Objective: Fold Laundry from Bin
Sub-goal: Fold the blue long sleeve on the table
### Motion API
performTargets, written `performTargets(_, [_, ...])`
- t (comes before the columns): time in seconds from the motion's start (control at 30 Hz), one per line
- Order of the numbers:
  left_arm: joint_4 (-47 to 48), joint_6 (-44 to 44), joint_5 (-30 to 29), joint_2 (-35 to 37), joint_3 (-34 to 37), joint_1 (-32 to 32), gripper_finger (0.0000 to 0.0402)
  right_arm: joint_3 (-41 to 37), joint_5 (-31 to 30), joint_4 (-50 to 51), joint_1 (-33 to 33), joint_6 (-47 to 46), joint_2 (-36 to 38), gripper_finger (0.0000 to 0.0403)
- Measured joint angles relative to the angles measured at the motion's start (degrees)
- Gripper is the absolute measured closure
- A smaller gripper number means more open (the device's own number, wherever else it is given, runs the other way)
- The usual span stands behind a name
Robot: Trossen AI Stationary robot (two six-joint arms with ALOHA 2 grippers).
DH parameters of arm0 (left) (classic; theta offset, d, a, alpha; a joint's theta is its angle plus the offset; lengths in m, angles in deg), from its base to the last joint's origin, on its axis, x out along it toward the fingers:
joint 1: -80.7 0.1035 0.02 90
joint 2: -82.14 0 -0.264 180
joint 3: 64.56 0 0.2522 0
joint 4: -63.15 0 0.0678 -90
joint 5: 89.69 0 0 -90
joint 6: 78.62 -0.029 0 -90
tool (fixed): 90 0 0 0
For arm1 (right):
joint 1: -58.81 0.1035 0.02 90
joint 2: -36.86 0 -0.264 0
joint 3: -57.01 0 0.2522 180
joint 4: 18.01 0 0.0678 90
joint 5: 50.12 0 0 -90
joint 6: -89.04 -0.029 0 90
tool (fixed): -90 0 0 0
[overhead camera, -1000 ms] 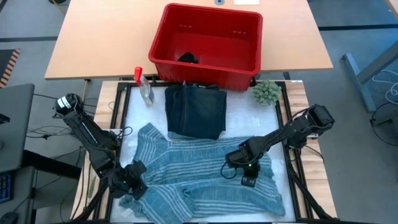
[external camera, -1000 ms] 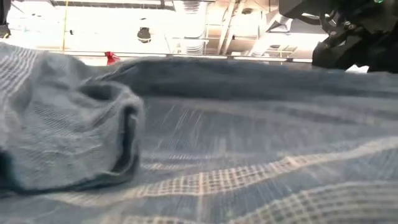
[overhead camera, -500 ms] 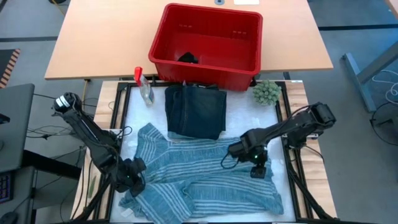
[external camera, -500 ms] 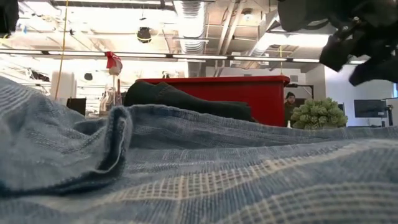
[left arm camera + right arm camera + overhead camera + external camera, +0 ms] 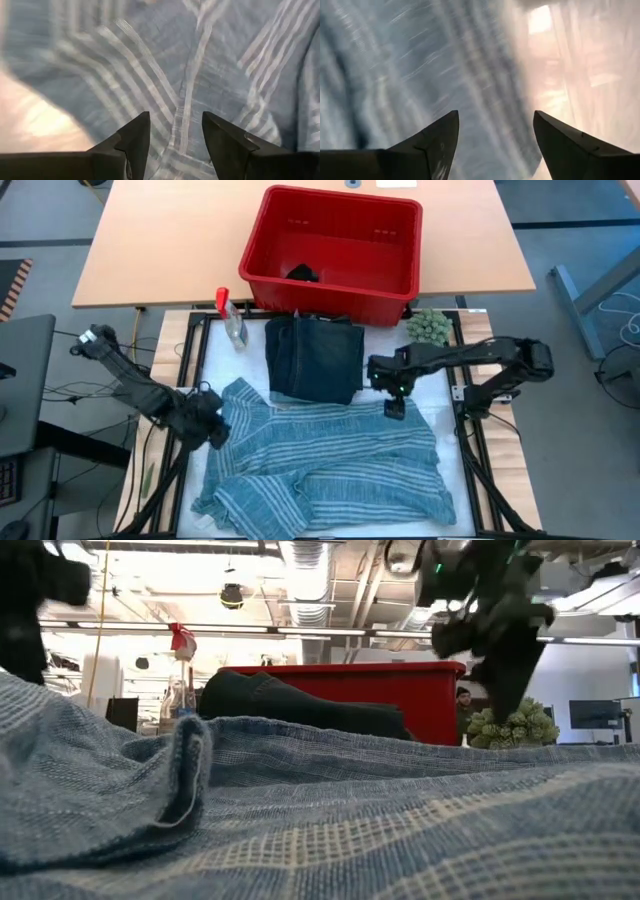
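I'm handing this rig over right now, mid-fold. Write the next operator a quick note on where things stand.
Left pincer: open, empty, over the striped blue garment's left edge.
Right pincer: open, empty, over its upper right corner.
Striped blue garment lies spread on the mat, rumpled, unfolded.
Dark folded garment sits between it and the red bin.
One dark item remains in the bin.
Left: fold the striped one, then empty the bin.

A clear spray bottle (image 5: 233, 320) and fuzzy green ball (image 5: 430, 326) stand well apart.
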Motion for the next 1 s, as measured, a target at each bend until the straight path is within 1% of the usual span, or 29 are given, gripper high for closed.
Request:
performTargets(0.07, [-4.4,-5.0,2.6,-1.1,2.5,4.0,0.0234,-1.4,0.0,-3.6,-2.8,1.6,-1.4,0.0121])
performTargets(0.13, [-7.1,-8.7,2.3,-2.2,3.7,6.9,0.0234,-1.9,-0.1,-7.2,-4.7,2.7,-2.7,0.0121])
performTargets(0.2, [-10.1,-13.4,2.7,-3.5,4.6,9.3,0.0234,-2.5,-0.1,-10.9,-5.7,3.6,-3.8,0.0121])
performTargets(0.27, [-13.7,-17.5,5.6,-5.6,5.4,11.0,0.0234,-3.2,0.0,-12.3,-5.7,4.5,-5.2,0.0121])
performTargets(0.33, [-14.8,-20.0,7.3,-8.0,5.8,11.5,0.0234,-3.8,0.4,-12.6,-5.0,5.5,-6.7,0.0121])
performTargets(0.47, [-15.4,-22.7,4.8,-13.7,5.8,11.7,0.0234,-5.1,0.0,-13.8,-3.3,7.1,-8.9,0.0121])
performTargets(0.53, [-16.0,-24.0,5.9,-17.1,5.8,12.2,0.0234,-5.5,-1.8,-14.5,-2.7,7.2,-10.1,0.0121])
performTargets(0.6, [-16.4,-25.3,8.3,-20.8,5.8,12.6,0.0234,-5.4,-3.3,-14.7,-2.1,7.5,-11.1,0.0122])
performTargets(0.7, [-17.9,-26.3,8.8,-25.9,5.4,12.7,0.0240,-5.2,-5.1,-14.7,-1.6,8.2,-12.3,0.0130])
performTargets(0.77, [-19.3,-26.3,8.0,-28.5,5.0,12.7,0.0260,-5.2,-6.1,-14.3,-1.3,8.7,-12.4,0.0150])
performTargets(0.83, [-19.8,-26.1,7.8,-29.4,5.0,12.7,0.0298,-5.3,-7.7,-13.8,-0.9,8.9,-12.3,0.0187])
performTargets(0.93, [-19.7,-26.1,7.3,-29.3,5.0,12.7,0.0374,-5.4,-12.0,-11.9,-1.1,8.9,-11.1,0.0266])
performTargets(0.97, [-19.5,-26.1,7.1,-29.0,5.1,12.7,0.0387,-5.5,-12.9,-11.2,-1.3,9.0,-10.7,0.0297])
performTargets(1.0, [-19.4,-26.1,7.1,-28.7,5.3,12.7,0.0391,-5.5,-13.2,-10.5,-1.7,9.4,-10.2,0.0326])
